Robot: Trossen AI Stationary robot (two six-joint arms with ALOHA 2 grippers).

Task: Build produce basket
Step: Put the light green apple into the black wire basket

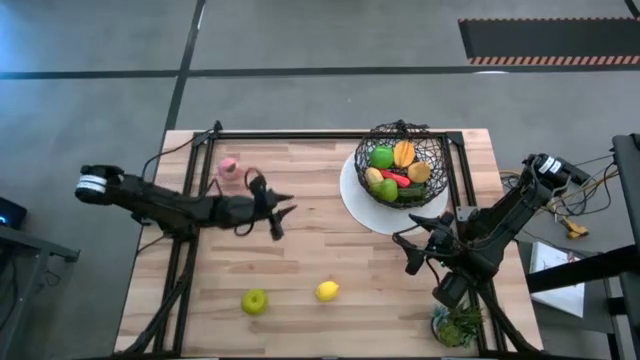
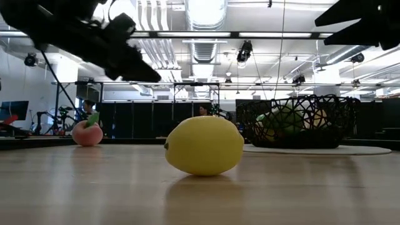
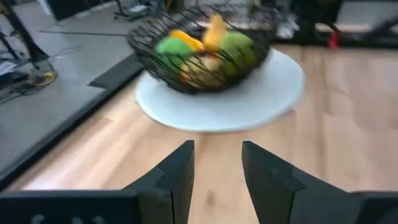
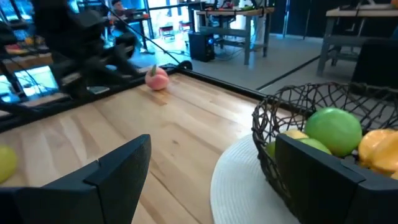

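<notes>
The dark wire basket (image 1: 403,162) stands on a white round plate (image 1: 355,205) at the far right and holds several fruits; it also shows in the left wrist view (image 3: 199,50) and the right wrist view (image 4: 311,137). A pink peach (image 1: 229,167) lies at the far left. A green apple (image 1: 255,301) and a yellow lemon (image 1: 327,291) lie near the front edge. My left gripper (image 1: 283,218) is open and empty over the table's middle, pointing toward the basket. My right gripper (image 1: 407,252) is open and empty, in front of the plate.
A leafy green plant tuft (image 1: 458,325) lies at the near right corner. Black frame rails run along the table's far edge (image 1: 300,135). Bare wood lies between the two grippers (image 1: 340,245).
</notes>
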